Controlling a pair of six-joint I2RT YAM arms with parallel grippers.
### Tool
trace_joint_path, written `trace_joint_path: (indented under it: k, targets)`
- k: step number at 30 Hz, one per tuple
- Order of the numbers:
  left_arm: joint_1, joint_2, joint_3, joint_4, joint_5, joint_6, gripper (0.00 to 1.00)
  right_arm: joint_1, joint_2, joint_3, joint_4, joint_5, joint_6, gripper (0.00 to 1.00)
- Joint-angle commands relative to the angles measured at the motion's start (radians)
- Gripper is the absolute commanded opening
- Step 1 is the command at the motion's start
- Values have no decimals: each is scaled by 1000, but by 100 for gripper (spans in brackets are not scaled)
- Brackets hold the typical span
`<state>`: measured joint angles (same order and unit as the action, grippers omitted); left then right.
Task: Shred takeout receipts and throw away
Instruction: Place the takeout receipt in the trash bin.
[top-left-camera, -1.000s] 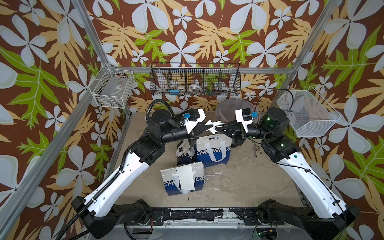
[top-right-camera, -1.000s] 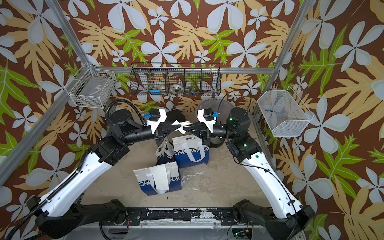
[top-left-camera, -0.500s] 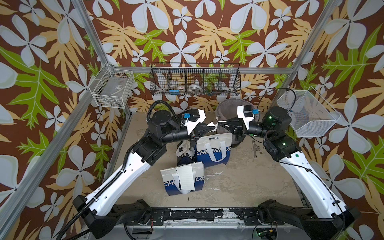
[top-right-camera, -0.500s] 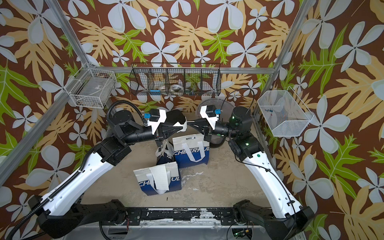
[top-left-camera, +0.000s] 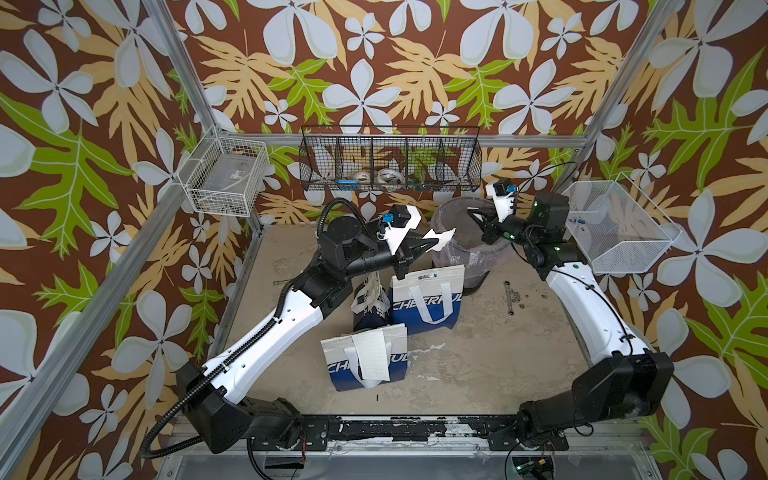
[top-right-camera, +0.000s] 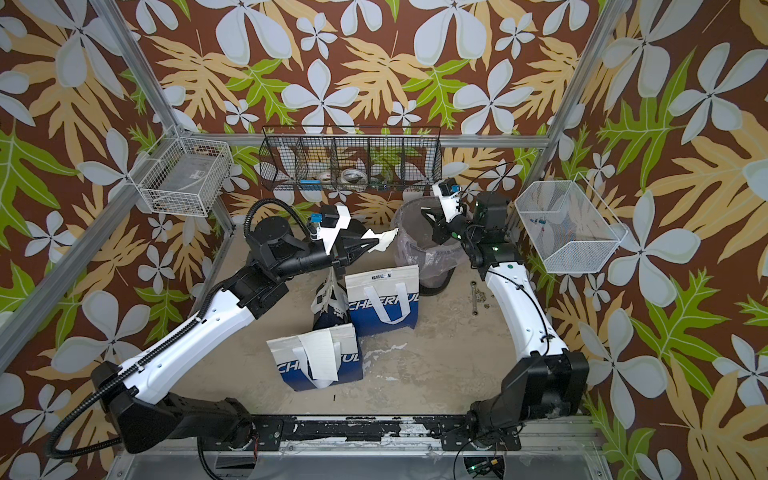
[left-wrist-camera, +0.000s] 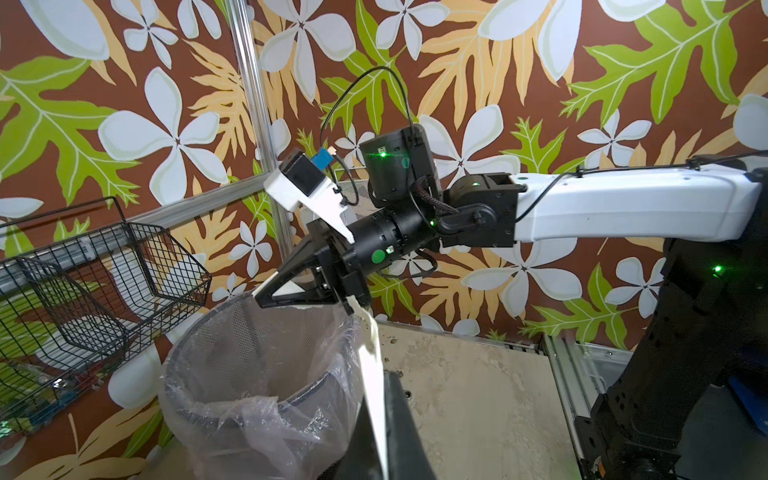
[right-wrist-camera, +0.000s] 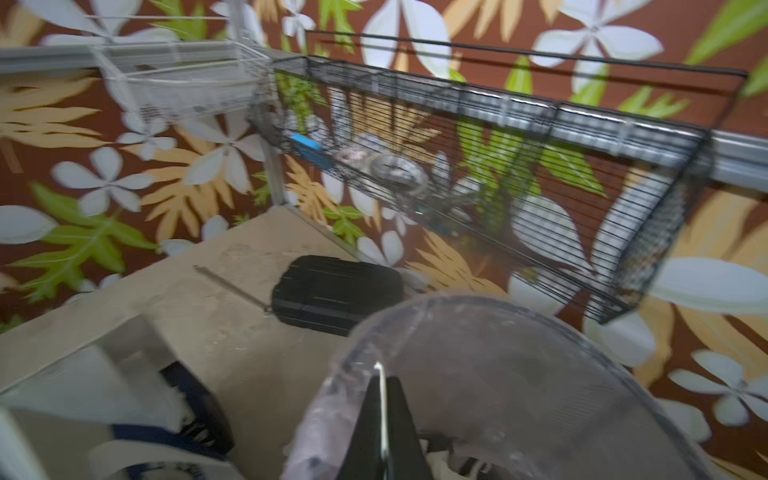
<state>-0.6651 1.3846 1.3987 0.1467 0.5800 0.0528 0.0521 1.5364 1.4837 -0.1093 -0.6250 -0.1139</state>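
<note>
Two pinches: left gripper (top-left-camera: 431, 242) holds a torn white paper receipt scrap (top-left-camera: 446, 235) beside the plastic-lined mesh bin (top-left-camera: 453, 202) at the tabletop's (top-left-camera: 291, 249) far edge; right gripper (top-left-camera: 471, 212) nips a white sliver (right-wrist-camera: 380, 395) over it. Likely featherlight, limp; grip edges.

Centre frame, the left claw (top-left-camera: 430, 243) pinches a torn receipt scrap (top-left-camera: 443, 237) just beside the mesh bin (top-left-camera: 471, 266). The right claw (top-left-camera: 473, 215) is closed above the bin's mouth. At lower centre, a whole receipt (top-left-camera: 372, 355) lies on a flat bag (top-left-camera: 334, 353).
</note>
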Motion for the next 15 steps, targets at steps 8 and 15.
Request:
trace_joint_path:
  k: [8, 15]
  targets:
    - [7, 99, 30, 138, -32, -90, 0, -5, 241, 239, -185, 140, -112, 52]
    - [22, 204, 100, 178, -27, -134, 0, 14, 241, 269, -216, 207, -181, 59]
